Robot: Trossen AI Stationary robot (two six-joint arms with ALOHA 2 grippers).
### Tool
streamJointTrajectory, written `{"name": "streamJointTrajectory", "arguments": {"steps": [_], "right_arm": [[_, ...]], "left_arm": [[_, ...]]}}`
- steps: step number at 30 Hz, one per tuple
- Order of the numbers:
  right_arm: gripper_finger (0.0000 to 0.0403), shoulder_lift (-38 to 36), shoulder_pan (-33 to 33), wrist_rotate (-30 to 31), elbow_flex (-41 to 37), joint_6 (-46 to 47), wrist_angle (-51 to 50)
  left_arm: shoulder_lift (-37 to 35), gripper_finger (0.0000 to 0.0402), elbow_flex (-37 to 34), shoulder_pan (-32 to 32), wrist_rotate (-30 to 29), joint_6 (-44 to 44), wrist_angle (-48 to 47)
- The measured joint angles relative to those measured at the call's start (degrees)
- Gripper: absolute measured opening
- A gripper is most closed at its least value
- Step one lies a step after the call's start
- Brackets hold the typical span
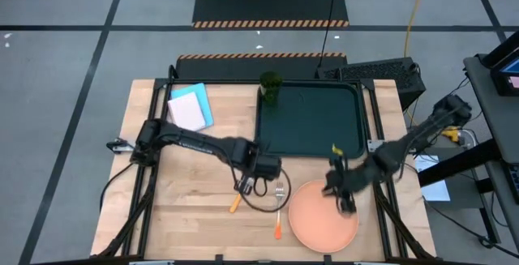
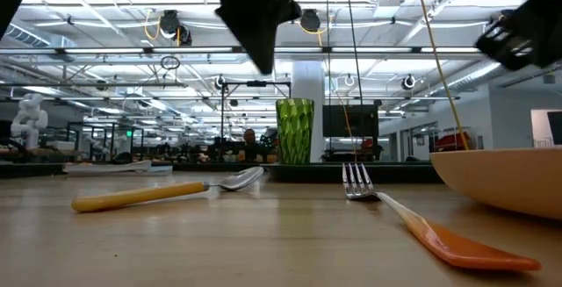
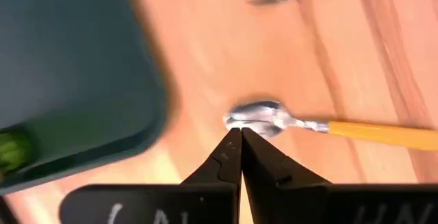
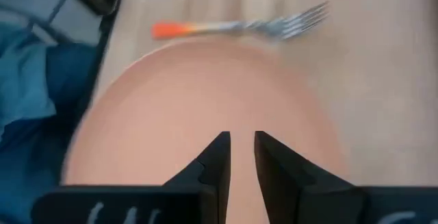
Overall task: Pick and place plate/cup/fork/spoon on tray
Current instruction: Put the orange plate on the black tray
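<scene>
The salmon-orange plate (image 1: 324,215) lies flat on the table near its front edge, right of centre. The fork (image 1: 279,208) and the spoon (image 1: 237,196), both with orange handles, lie on the wood to its left. The dark green cup (image 1: 270,87) stands upright in the far left corner of the dark tray (image 1: 312,131). My left gripper (image 1: 258,172) is shut and hangs above the spoon's bowl (image 3: 256,118). My right gripper (image 1: 345,200) hovers over the plate (image 4: 205,94), its fingers a narrow gap apart, well above it in the low view (image 2: 518,32).
A light blue-and-white notepad (image 1: 191,107) lies at the far left of the table, beside the tray. A black cable (image 1: 259,200) loops from my left arm's wrist, above the table. Bare wood lies along the left and near sides.
</scene>
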Motion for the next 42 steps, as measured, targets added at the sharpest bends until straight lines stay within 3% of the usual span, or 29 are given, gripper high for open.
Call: {"name": "streamJointTrajectory", "arguments": {"steps": [9, 13, 17, 23, 29, 37, 42], "right_arm": [[0.0066, 18.9, 14.4, -1.9, 19.7, 13.2, -14.5], [0.0089, 23.9, 17.7, -2.1, 27.5, 18.4, -23.4], [0.0124, 27.6, 21.1, -2.1, 32.0, 21.2, -24.7], [0.0165, 32.0, 26.3, -2.1, 33.5, 26.9, -21.6], [0.0178, 35.7, 29.4, -2.1, 33.5, 28.5, -19.2], [0.0179, 38.0, 29.6, -1.7, 33.5, 20.5, -19.4], [0.0179, 38.0, 29.1, 1.9, 33.3, 15.9, -21.5]], "left_arm": [[0.0, 0.0008, -7.2, -4.8, 2.8, -1.3, 8.9], [0.0, 0.0019, -7.8, -5.9, 2.9, -1.2, 13.9], [0.0, 0.0014, -7.9, -7.2, 2.8, -2.0, 16.5], [0.0, 0.0003, -7.9, -10.0, 2.9, -5.4, 20.6], [0.0, 0.0019, -7.9, -12.2, 2.8, -6.2, 28.7], [0.0, 0.0015, -7.9, -13.1, 2.8, -9.2, 31.8], [0.0, 0.0007, -7.9, -13.7, 1.0, -13.5, 32.1]]}}
